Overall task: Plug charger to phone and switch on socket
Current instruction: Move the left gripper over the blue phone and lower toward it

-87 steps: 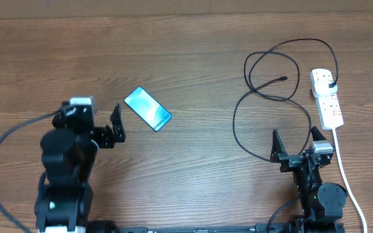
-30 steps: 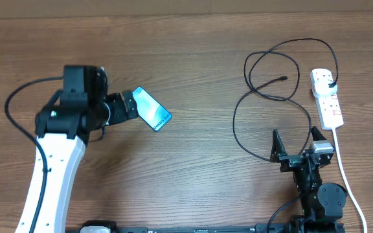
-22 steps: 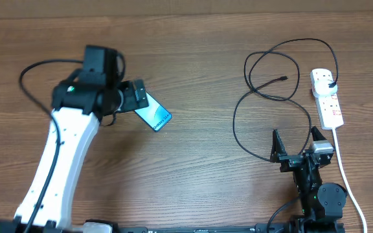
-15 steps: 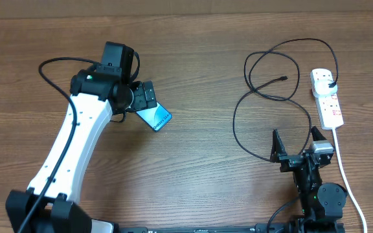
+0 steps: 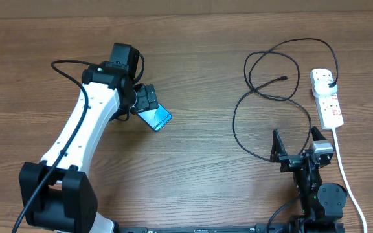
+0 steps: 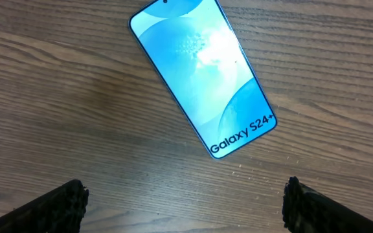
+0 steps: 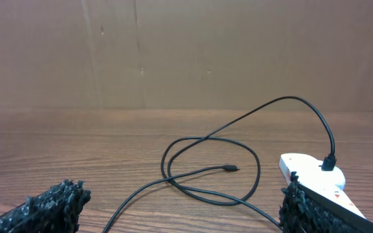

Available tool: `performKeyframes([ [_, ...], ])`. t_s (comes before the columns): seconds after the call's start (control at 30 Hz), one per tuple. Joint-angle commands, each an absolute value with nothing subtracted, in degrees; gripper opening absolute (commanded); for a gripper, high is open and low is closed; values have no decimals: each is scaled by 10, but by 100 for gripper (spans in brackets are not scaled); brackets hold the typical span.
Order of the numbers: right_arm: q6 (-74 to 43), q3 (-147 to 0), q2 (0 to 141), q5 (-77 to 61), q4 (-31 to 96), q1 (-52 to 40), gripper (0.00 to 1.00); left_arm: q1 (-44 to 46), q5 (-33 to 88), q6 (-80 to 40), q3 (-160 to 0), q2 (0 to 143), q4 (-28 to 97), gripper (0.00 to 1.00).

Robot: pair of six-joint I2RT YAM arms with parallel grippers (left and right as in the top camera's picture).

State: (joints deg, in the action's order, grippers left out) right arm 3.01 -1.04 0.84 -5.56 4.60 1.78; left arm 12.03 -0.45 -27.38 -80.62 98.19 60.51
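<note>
one wood-grain table (image 5: 193, 168), brown wall (image 7: 173, 52)

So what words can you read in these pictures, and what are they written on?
"Galaxy S24+": dark letters on the blue screen of the phone, near its lower end in the left wrist view.
Red marks on the socket: too small to read in any view.
No other writing can be made out.
</note>
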Motion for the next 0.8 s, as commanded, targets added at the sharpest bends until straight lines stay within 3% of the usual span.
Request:
performKeyframes([
  [0.0,31,-5,2,-56,44,20,100,120,19,-307,-820,996,597,100],
  [0.4,31,-5,2,-56,44,20,100,121,26,-440,-817,1000,586,100],
  [0.77,31,-5,2,-56,44,20,100,121,26,-463,-817,1000,587,100],
])
